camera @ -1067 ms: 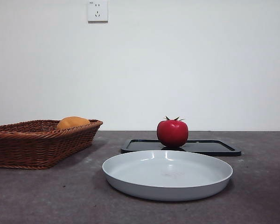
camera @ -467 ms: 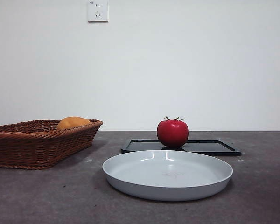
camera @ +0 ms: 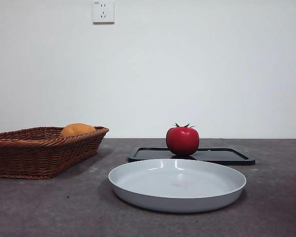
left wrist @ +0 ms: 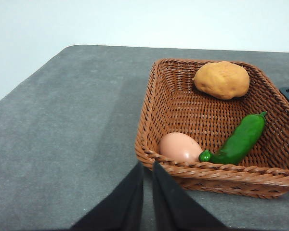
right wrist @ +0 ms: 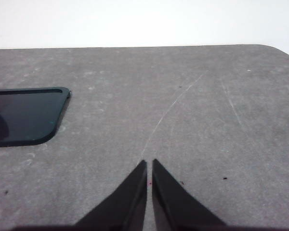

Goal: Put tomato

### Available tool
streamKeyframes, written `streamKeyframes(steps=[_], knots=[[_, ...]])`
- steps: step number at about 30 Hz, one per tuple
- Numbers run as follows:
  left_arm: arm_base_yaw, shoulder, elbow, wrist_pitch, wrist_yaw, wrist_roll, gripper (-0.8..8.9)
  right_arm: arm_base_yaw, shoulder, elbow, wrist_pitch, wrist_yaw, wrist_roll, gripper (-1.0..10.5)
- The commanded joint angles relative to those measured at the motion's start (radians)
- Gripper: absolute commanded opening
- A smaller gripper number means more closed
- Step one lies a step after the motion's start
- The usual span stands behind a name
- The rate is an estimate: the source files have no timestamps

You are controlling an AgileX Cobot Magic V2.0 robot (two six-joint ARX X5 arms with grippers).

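Tomato (camera: 182, 140) sits on black tray (camera: 222, 156), behind the white plate (camera: 177, 184), untouched.
Right gripper (right wrist: 149, 166) pinched together, empty, over bare table (right wrist: 183, 106) well apart from tomato; only a red sliver shows at its view's edge. Left gripper (left wrist: 147, 168) closed too, just beside the wicker basket (left wrist: 154, 101) holding potato (left wrist: 221, 80), egg (left wrist: 180, 147), green pepper (left wrist: 237, 140).

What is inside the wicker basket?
The basket holds an orange-yellow potato-like item, a green pepper and a pale egg. Whatever lies beneath them is hidden.
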Motion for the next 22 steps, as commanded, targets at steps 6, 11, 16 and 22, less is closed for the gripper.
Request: streamKeyframes(steps=[6,11,16,22], knots=[[-0.001,-0.002,-0.021,-0.006,-0.002,-0.002,0.29,0.013,-0.001,-0.009,-0.001,-0.005,0.006,0.1],[-0.001,-0.002,-0.021,-0.006,-0.003,-0.002,0.29,0.031,-0.001,-0.01,0.0,-0.005,0.005,0.1],[-0.001,-0.002,-0.021,-0.006,-0.003,-0.002,0.29,0.039,-0.001,-0.009,0.0,-0.015,-0.013,0.1],[-0.001,-0.002,-0.021,-0.006,-0.003,-0.002,0.29,0.039,-0.001,-0.009,-0.002,-0.042,-0.027,0.1]])
